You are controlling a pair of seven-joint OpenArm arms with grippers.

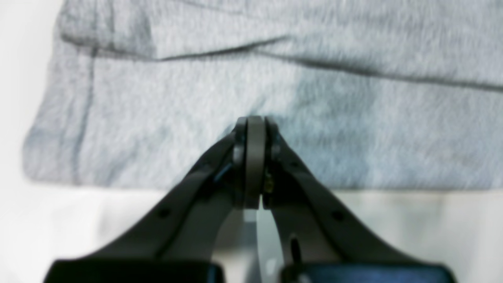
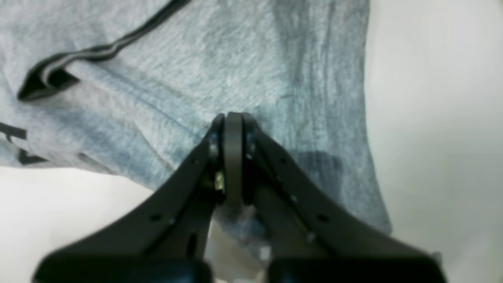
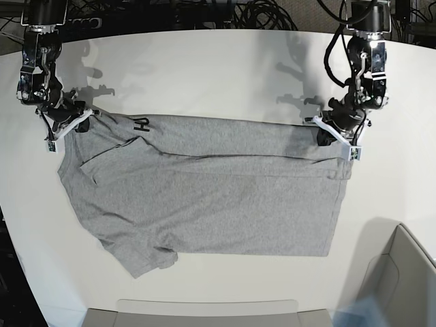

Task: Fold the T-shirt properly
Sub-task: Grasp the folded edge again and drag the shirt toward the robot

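Note:
The heather-grey T-shirt (image 3: 218, 197) lies spread across the white table (image 3: 204, 68), its far edge folded over so black lettering (image 3: 141, 125) shows. My left gripper (image 3: 335, 133) sits at the shirt's far right corner. In the left wrist view it (image 1: 255, 120) is shut, tips pressed into the grey cloth (image 1: 157, 118). My right gripper (image 3: 68, 122) is at the far left corner by a sleeve. In the right wrist view it (image 2: 234, 116) is shut on the fabric (image 2: 157, 78), which runs under its fingers; black lettering (image 2: 15, 145) shows at the left edge.
A grey bin (image 3: 402, 272) stands at the near right corner and a shallow grey tray (image 3: 204, 313) runs along the near edge. Cables (image 3: 259, 13) hang behind the table's far edge.

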